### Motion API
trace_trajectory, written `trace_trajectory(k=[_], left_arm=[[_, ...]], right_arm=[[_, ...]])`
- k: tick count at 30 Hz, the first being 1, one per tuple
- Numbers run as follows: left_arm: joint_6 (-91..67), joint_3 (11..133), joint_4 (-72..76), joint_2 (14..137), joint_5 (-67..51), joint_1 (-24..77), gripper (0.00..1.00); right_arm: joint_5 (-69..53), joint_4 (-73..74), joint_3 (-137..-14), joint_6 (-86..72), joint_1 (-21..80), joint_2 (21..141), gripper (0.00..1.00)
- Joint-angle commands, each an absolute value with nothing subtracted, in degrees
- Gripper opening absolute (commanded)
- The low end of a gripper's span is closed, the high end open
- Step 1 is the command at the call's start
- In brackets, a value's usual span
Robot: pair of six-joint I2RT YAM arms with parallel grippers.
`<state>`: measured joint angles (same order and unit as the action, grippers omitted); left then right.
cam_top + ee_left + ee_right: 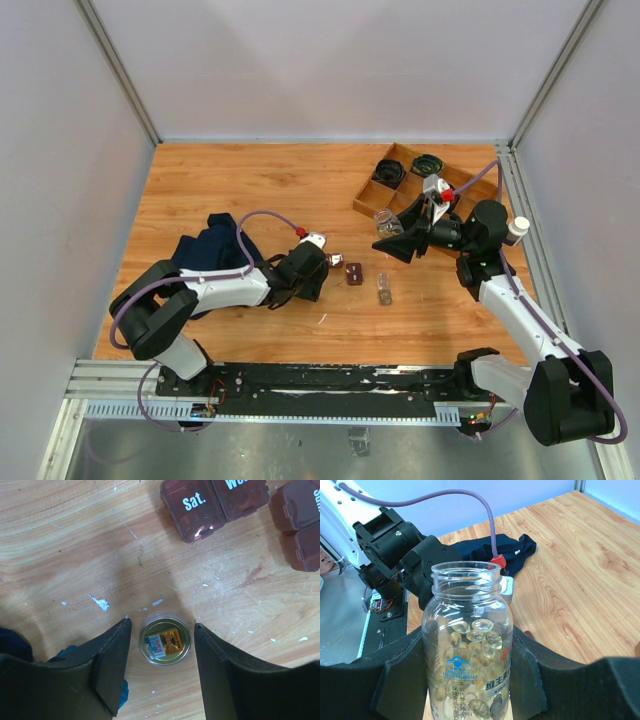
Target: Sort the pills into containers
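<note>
Between left jaws — one cap; four boxes; right jaws grip bottle.

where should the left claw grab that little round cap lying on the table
Grip the round cap across its outer rim, coming down at a slant from above. It lies flat and low on the table, so only the rim offers two opposing sides. The left claw is open with a finger on either side of it.

One bottle, one lid, seemingly four containers, one cloth.
</note>
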<state>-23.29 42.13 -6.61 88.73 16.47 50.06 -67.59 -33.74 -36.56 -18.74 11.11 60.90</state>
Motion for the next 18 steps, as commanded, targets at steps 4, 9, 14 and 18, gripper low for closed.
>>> trace_trajectory(k=[4, 9, 14, 18], left_arm=[[-24.05, 44.05, -8.62, 89.99, 16.99, 50.95, 0.52], [-24.35, 44.38, -10.13, 89.36, 17.46, 51.24, 0.53], [-24.52, 44.32, -11.16, 88.39, 17.46, 51.41, 0.55], [-24.46, 44.13, -10.83, 88.54, 17.40, 51.46, 0.53]], right_arm=[[-68.64, -35.00, -37.04, -19.25, 9.64, 59.96, 0.01], [-68.55, -35.05, -37.07, -19.50, 9.47, 60.02, 0.01], [-68.57, -35.07, -36.96, -19.51, 9.48, 60.07, 0.01], [-68.55, -35.15, -36.95, -19.59, 9.33, 60.11, 0.01]])
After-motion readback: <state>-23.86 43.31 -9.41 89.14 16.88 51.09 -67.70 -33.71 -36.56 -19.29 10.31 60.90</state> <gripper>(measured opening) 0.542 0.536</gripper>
